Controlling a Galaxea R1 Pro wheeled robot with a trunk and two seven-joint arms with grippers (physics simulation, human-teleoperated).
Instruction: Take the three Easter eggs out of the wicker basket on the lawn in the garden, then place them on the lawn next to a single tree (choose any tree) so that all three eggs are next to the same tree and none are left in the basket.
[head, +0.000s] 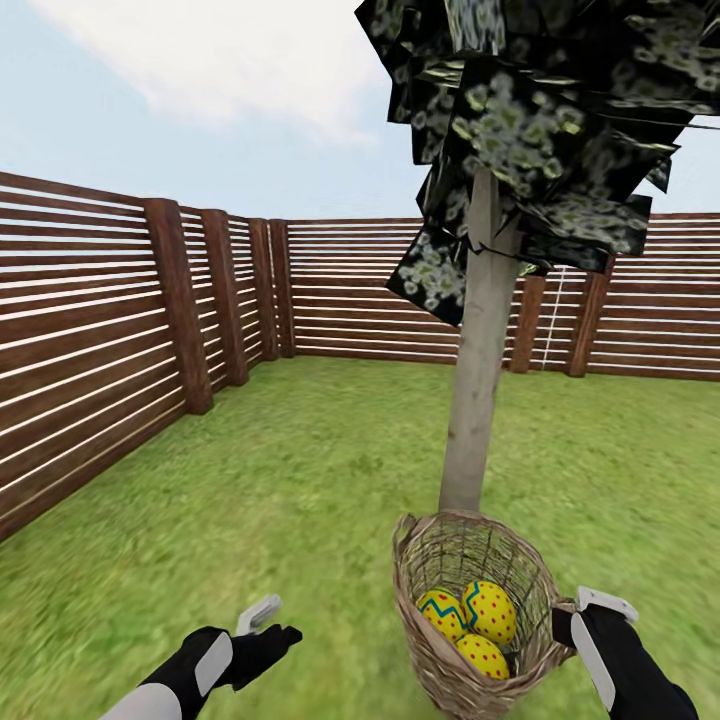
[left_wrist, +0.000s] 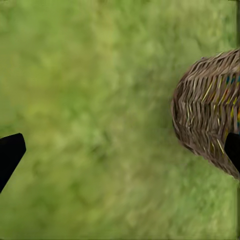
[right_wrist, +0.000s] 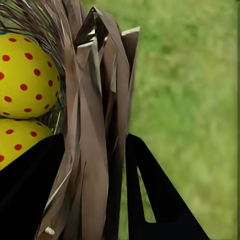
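The basket (head: 470, 610) sits low in the head view, just in front of the tree (head: 478, 400), whose pale trunk rises right behind its rim. It is tilted, its mouth turned toward the camera, and whether it rests on the lawn (head: 280, 470) or hangs clear of it cannot be told. Inside lie three yellow eggs: one with a blue zigzag band (head: 442, 612), one with red dots and a blue edge (head: 488, 610), and a third with red dots (head: 483, 656) nearest the lower rim.

The right gripper (head: 572, 625) is at the basket's right side. In the right wrist view its two dark fingers (right_wrist: 155, 195) are pinching the basket's wicker wall (right_wrist: 100, 130) (one finger inside, one outside), and two dotted eggs (right_wrist: 25, 75) show just beyond the inner finger.

The left gripper (head: 268, 628) hangs over bare grass, well to the left of the basket. Its fingers (left_wrist: 10, 152) are spread wide with nothing between them; the left wrist view has the basket's woven side (left_wrist: 207, 110) near one finger.

A brown slatted fence (head: 100, 330) closes off the garden behind the tree.
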